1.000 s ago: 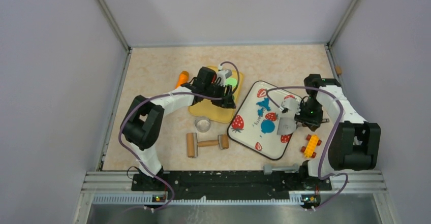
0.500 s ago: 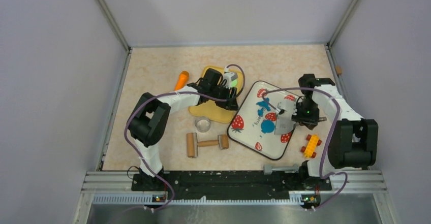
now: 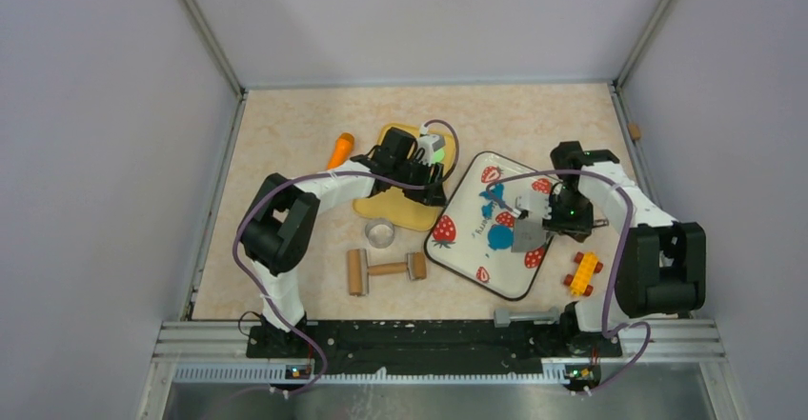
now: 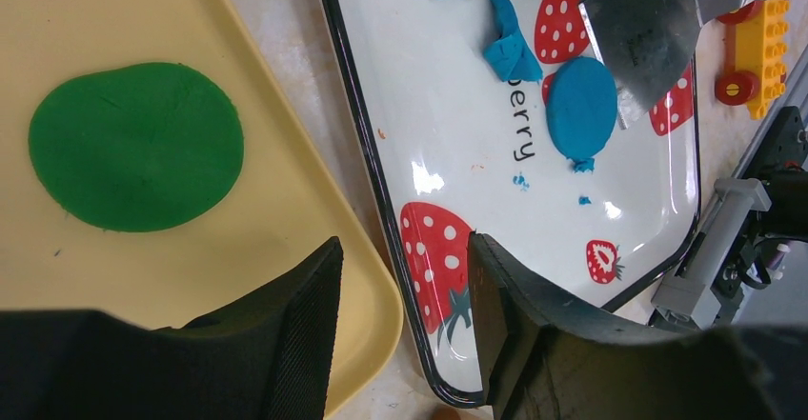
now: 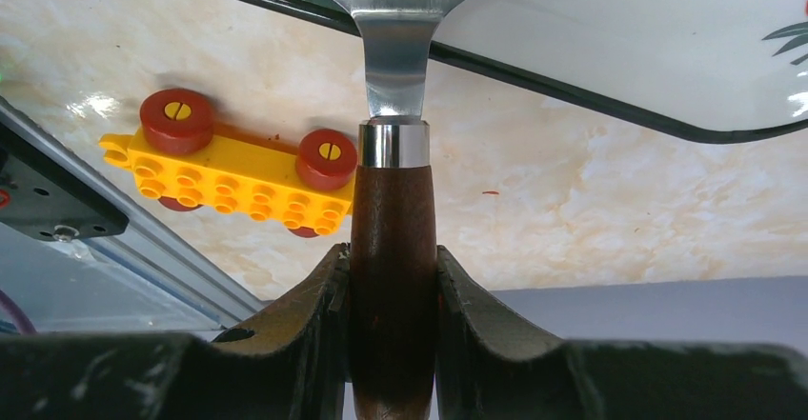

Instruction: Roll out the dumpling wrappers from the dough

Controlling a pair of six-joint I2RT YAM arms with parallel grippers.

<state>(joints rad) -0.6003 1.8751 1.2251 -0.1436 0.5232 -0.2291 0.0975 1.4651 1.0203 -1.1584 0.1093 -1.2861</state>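
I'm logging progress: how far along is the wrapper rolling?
Done: one round blue wrapper lies on the tray, and a green disc sits on the yellow board. In hand: the right pincer grips a scraper, its blade at the wrapper's edge; the left pincer hovers open, empty. Left: ragged dough scraps lie unrolled on the tray; the rolling pin lies beside it.

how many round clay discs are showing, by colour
green disc: 1, on the yellow tray
blue disc: 1, on the strawberry tray
total: 2
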